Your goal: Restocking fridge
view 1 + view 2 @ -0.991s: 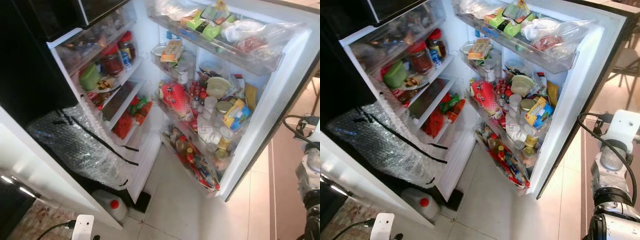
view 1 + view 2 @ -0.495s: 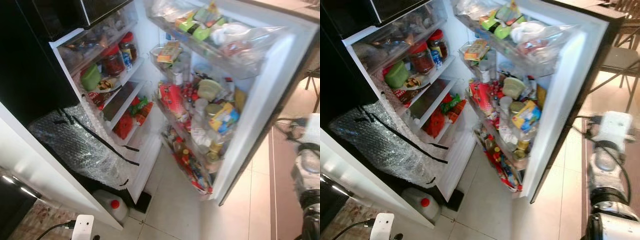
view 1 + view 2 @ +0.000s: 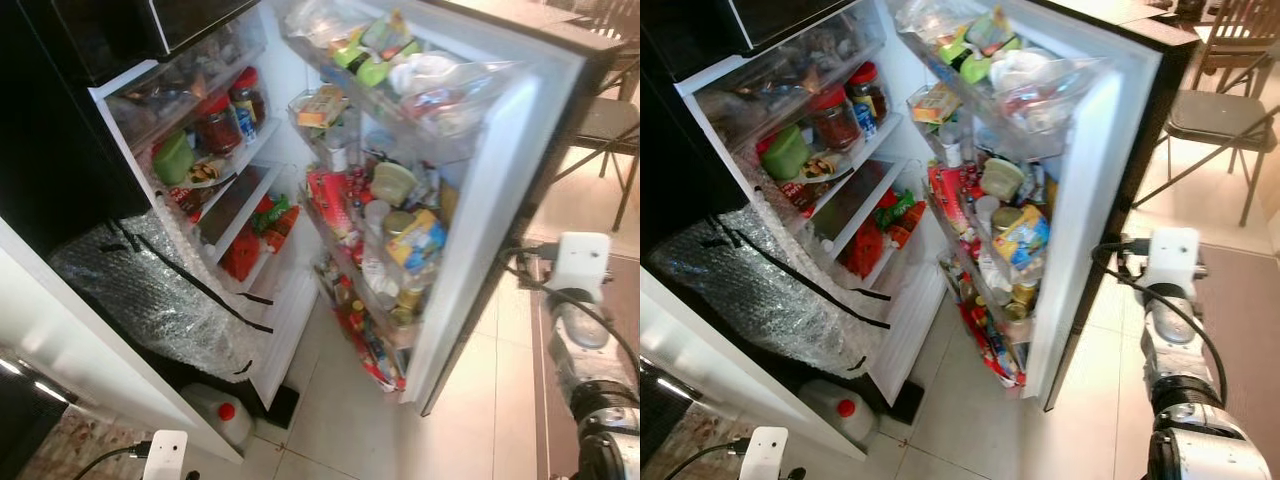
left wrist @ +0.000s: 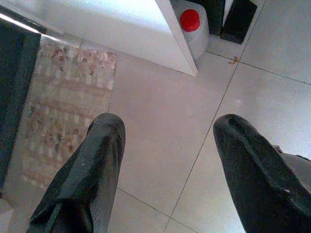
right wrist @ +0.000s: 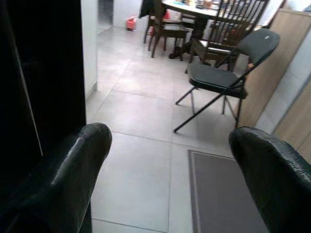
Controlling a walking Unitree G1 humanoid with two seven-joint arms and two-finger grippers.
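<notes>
The fridge point(image 3: 700, 90) stands with its door point(image 3: 1095, 190) swung wide toward the robot's right. The door racks are crammed: a top bin point(image 3: 1020, 85) holds bags and green packets, and below it sit a yellow box point(image 3: 930, 103), a red packet point(image 3: 948, 190), a round tub point(image 3: 1002, 178), a blue and yellow carton point(image 3: 1020, 235) and small jars and bottles down to the lowest rack near the floor. Inside the cabinet, a shelf point(image 3: 865, 140) carries two red-lidded jars point(image 3: 835, 115), a green tub point(image 3: 787, 152) and a plate of food point(image 3: 822, 165). Lower down are red and green packets point(image 3: 885, 225). A sheet of bubble wrap point(image 3: 760, 290) taped with black strips covers the lower front of the cabinet. On the tiled floor point(image 3: 970, 410) beside the fridge base stands a white jug with a red cap point(image 3: 837, 412), also seen in the left wrist view point(image 4: 192, 26).

The right arm point(image 3: 1170, 330) is raised just beside the door's outer edge, on its outer side. In the right wrist view the right pincer point(image 5: 170, 160) is spread wide with nothing between its fingers, the dark outer face of the door close by one finger point(image 5: 63, 179), and a black folding chair point(image 5: 228, 68) and a dining table beyond. The left pincer point(image 4: 167, 165) hangs low over the floor tiles, also spread and holding nothing, near a patterned mat point(image 4: 58, 102).
</notes>
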